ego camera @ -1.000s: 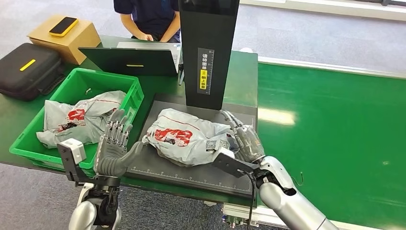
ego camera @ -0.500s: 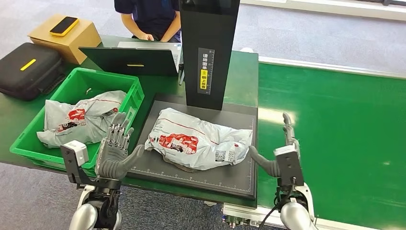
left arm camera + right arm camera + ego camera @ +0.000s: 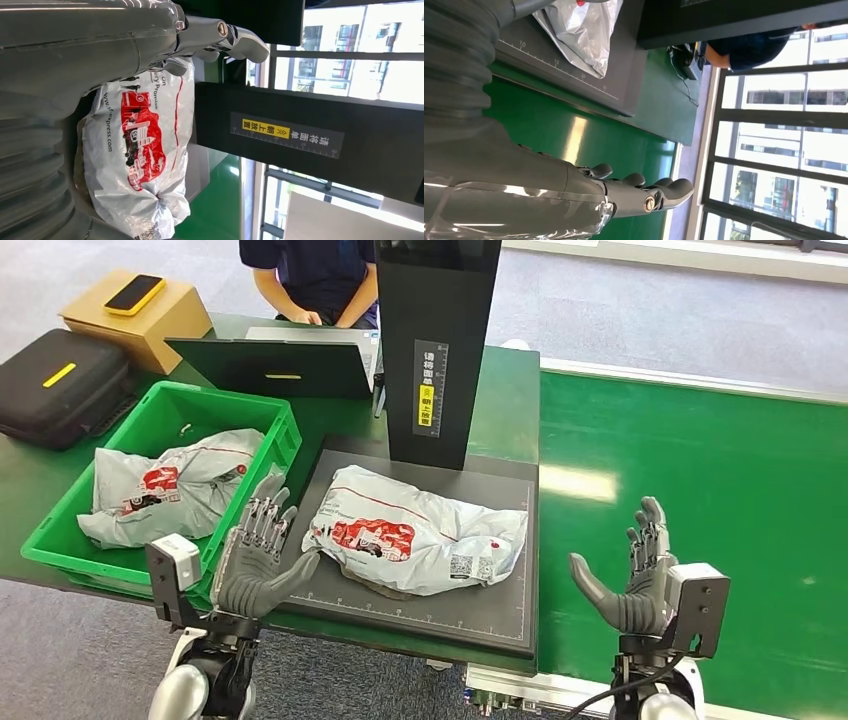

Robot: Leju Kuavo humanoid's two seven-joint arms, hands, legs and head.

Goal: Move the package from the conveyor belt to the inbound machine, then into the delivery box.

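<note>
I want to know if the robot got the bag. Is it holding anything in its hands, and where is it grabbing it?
Nothing is held. The left hand and right hand are both open, and the package lies alone on the black machine plate.

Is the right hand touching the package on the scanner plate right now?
Apart. Head view shows the right hand open over the green belt, with bare plate between it and the package.

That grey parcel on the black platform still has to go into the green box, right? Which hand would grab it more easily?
Probably the left hand: it is open beside the package, on the side nearest the green box. The right hand is open over the belt, farther away.
</note>
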